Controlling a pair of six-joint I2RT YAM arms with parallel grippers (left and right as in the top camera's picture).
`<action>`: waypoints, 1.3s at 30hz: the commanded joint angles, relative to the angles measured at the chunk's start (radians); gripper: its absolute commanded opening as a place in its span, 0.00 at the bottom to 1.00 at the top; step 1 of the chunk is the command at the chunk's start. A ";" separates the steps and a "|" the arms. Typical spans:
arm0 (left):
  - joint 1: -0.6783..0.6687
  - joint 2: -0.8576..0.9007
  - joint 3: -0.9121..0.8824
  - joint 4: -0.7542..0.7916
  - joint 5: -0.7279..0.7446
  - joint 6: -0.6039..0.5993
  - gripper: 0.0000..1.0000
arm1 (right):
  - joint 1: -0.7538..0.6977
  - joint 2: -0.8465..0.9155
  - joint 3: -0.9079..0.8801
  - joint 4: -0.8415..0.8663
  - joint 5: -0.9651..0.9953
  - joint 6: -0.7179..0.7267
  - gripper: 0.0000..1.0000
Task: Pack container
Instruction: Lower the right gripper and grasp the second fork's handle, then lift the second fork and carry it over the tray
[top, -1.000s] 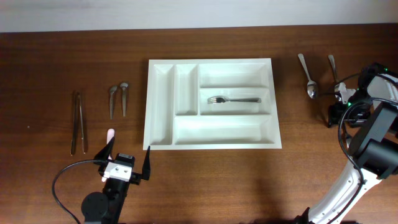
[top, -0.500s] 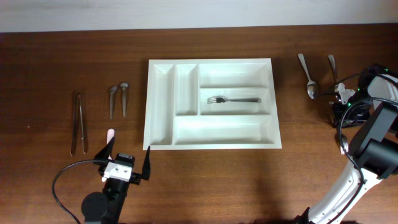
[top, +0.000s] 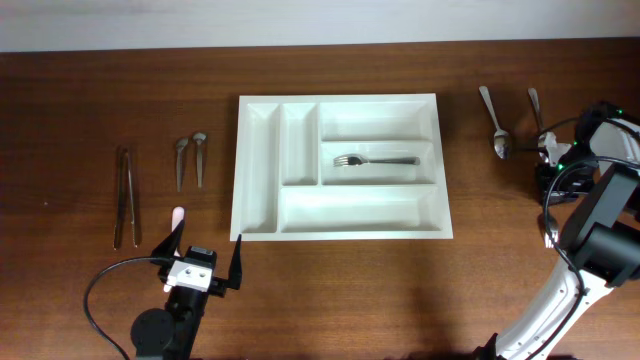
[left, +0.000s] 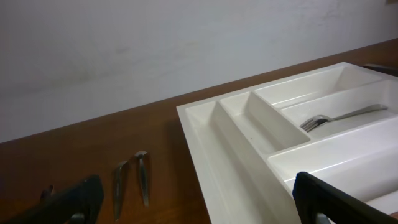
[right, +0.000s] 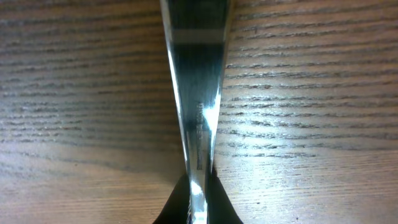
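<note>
Steel utensil handle (right: 194, 93) sits pinched in my right claw (right: 196, 200), so I can lift it off the table (top: 400, 290) toward the container (top: 338, 225) well to that claw's left, while my left claw (top: 208, 248) idles wide.

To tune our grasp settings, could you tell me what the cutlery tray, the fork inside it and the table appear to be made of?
Cutlery tray: probably plastic, glossy white with rounded moulded dividers.
Fork: metal, likely stainless steel, judging by its bright silvery shine.
Table: dark brown wood or wood-look laminate; grain lines show, but which is unclear.
</note>
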 joint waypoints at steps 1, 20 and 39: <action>-0.004 -0.008 -0.003 -0.005 0.000 -0.005 0.99 | 0.039 0.061 0.027 0.012 -0.006 0.090 0.04; -0.004 -0.008 -0.003 -0.005 0.000 -0.005 0.99 | 0.278 0.059 0.779 -0.404 -0.187 0.737 0.04; -0.004 -0.008 -0.003 -0.005 0.000 -0.005 0.99 | 0.538 0.060 0.824 -0.502 -0.288 1.787 0.04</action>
